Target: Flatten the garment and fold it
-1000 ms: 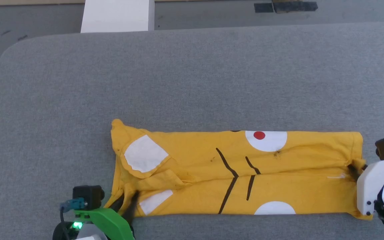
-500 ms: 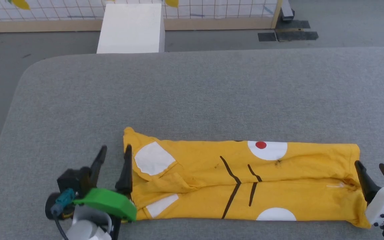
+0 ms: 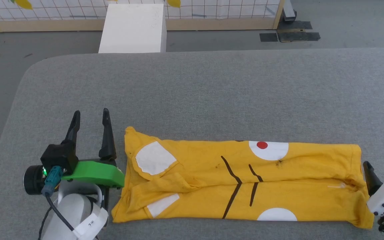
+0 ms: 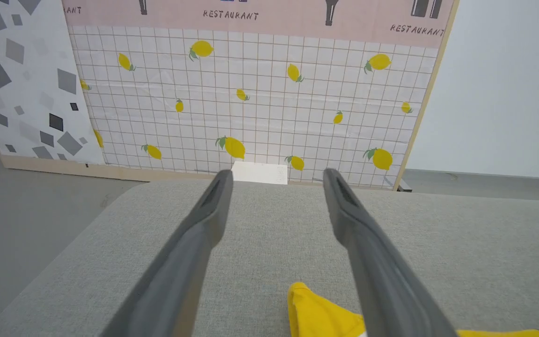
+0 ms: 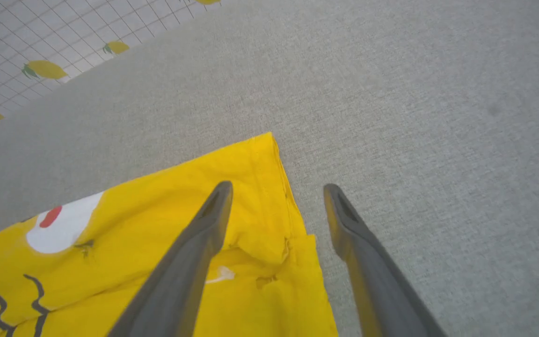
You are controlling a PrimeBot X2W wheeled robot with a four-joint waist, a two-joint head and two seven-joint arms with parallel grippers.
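Left pincer gapes beside garment; white box stands beyond table.

Lighting: bright, even, diffuse.
Only a faint soft shadow lines the garment edge; no glare. Focus is sharp; wrist views stretch toward the edges.

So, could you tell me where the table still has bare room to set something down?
Bare: the wide stretch between the yellow T-shirt and the far rim of the table. Crowded: the near strip, where the T-shirt lies with the left gripper and right gripper at its ends.
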